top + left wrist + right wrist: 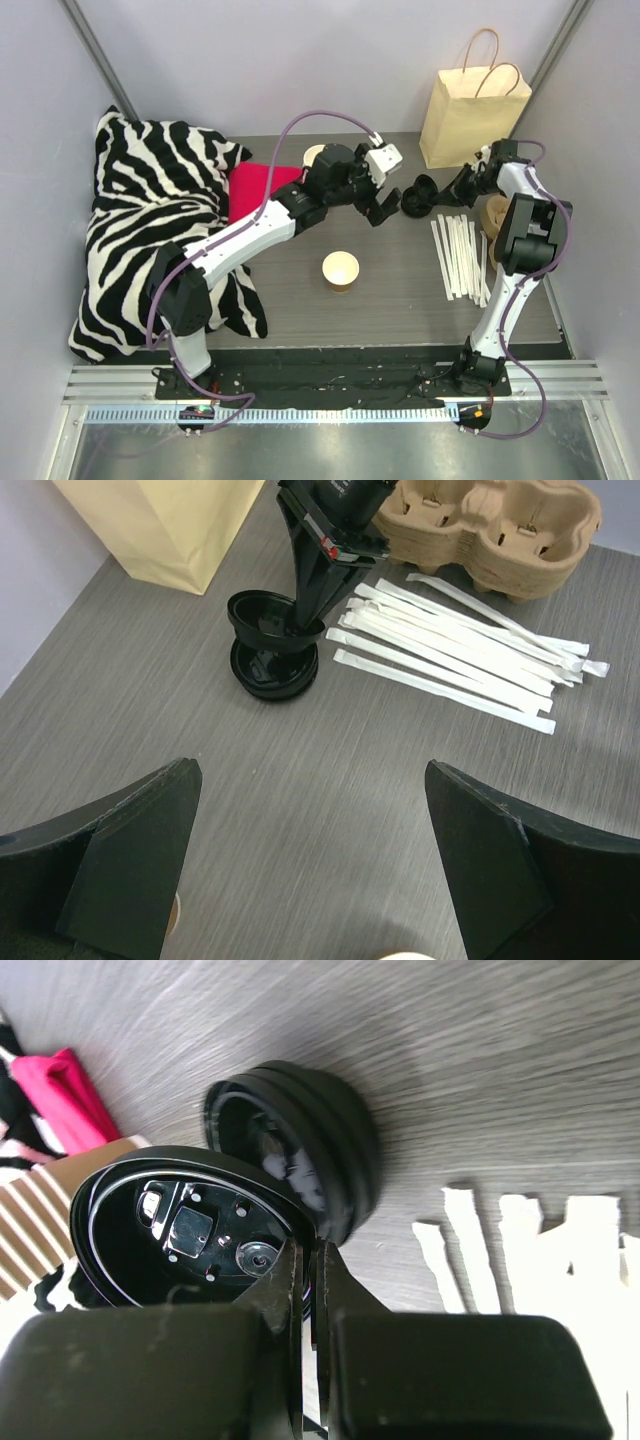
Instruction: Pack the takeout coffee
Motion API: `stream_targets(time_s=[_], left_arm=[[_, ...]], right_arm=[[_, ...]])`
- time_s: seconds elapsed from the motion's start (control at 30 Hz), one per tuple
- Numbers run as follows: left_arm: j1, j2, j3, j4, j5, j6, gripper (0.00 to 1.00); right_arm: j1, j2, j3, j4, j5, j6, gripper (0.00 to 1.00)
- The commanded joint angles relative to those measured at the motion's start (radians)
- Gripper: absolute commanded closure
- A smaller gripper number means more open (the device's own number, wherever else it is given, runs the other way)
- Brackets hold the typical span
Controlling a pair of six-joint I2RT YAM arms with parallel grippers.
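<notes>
Pinching one black lid [170, 1230] by the rim in the right pincer [305, 1260], just off the lid stack [320, 1150], probably for capping the open paper cup [340, 270] on the bench [400, 300]. Holding left pincer [310, 780] spread, empty.

Black-and-white zebra-striped blanket [140, 200], pink cloth [258, 185], tan bag [470, 120], black lid [130, 1220], black lid stack [330, 1140], white straws [450, 650], brown tray [500, 530], pale tan cup [340, 268], grey wood-grain counter [400, 310].

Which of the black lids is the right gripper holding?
The tilted lid, pinched by its rim in the right gripper; the other lids sit stacked on the table.
</notes>
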Motion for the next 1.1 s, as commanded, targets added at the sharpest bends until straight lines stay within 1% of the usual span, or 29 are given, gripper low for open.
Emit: stream_targets(time_s=[0.0, 0.13, 0.37, 0.47, 0.53, 0.57, 0.6, 0.63, 0.67, 0.7, 0.73, 0.77, 0.8, 0.83, 0.87, 0.9, 0.93, 0.97, 1.0, 1.03, 1.07], left_arm=[[0.001, 0.014, 0.075, 0.018, 0.019, 0.014, 0.01], [0.001, -0.001, 0.092, -0.008, 0.028, 0.016, 0.00], [0.001, -0.044, 0.071, -0.045, 0.031, 0.024, 0.00], [0.001, -0.099, 0.036, -0.063, 0.046, 0.051, 0.00], [0.003, -0.145, -0.003, -0.085, 0.072, 0.109, 0.00], [0.001, -0.200, -0.016, -0.091, 0.086, 0.135, 0.00], [0.003, -0.228, -0.033, -0.115, 0.121, 0.199, 0.00], [0.001, -0.257, -0.067, -0.128, 0.137, 0.232, 0.00], [0.003, -0.321, -0.078, -0.145, 0.157, 0.266, 0.00], [0.003, -0.352, -0.093, -0.193, 0.199, 0.311, 0.00], [0.001, -0.388, -0.124, -0.217, 0.229, 0.412, 0.00], [0.000, -0.423, -0.151, -0.232, 0.247, 0.474, 0.01], [-0.005, -0.495, -0.177, -0.238, 0.259, 0.525, 0.00], [-0.022, -0.527, -0.234, -0.240, 0.260, 0.639, 0.00], [-0.035, -0.555, -0.257, -0.241, 0.260, 0.702, 0.00], [-0.048, -0.602, -0.276, -0.278, 0.257, 0.768, 0.00], [-0.092, -0.616, -0.291, -0.309, 0.225, 0.918, 0.00], [-0.117, -0.629, -0.312, -0.374, 0.195, 0.980, 0.00], [-0.169, -0.633, -0.319, -0.413, 0.168, 1.051, 0.00], [-0.193, -0.629, -0.322, -0.444, 0.104, 1.094, 0.00], [-0.218, -0.621, -0.323, -0.485, 0.071, 1.138, 0.00]], right_arm=[[-0.003, -0.091, 0.027, 0.031, -0.055, 0.006, 0.99], [-0.003, -0.102, 0.052, 0.041, -0.049, -0.012, 0.99], [-0.001, -0.082, 0.087, 0.033, -0.054, -0.034, 0.99], [0.014, -0.131, 0.081, -0.002, -0.064, -0.103, 0.99], [0.025, -0.203, 0.064, -0.033, -0.104, -0.173, 0.99], [0.031, -0.234, 0.056, -0.044, -0.126, -0.198, 0.99], [0.040, -0.258, 0.047, -0.054, -0.155, -0.219, 0.99], [0.046, -0.312, 0.030, -0.094, -0.204, -0.241, 0.99], [0.054, -0.332, 0.026, -0.125, -0.231, -0.314, 0.99], [0.080, -0.352, 0.021, -0.165, -0.250, -0.357, 0.99], [0.095, -0.385, 0.015, -0.265, -0.276, -0.409, 0.99], [0.123, -0.401, 0.010, -0.325, -0.278, -0.528, 0.99], [0.147, -0.419, 0.001, -0.373, -0.272, -0.584, 0.99], [0.210, -0.435, -0.025, -0.454, -0.249, -0.624, 0.99], [0.238, -0.465, -0.043, -0.482, -0.244, -0.655, 0.99], [0.264, -0.481, -0.062, -0.504, -0.241, -0.694, 0.99], [0.320, -0.493, -0.098, -0.522, -0.236, -0.698, 0.99], [0.339, -0.524, -0.118, -0.525, -0.235, -0.698, 0.99], [0.359, -0.541, -0.137, -0.524, -0.239, -0.693, 0.99], [0.387, -0.559, -0.170, -0.512, -0.245, -0.686, 0.99], [0.407, -0.586, -0.185, -0.509, -0.265, -0.684, 0.99]])
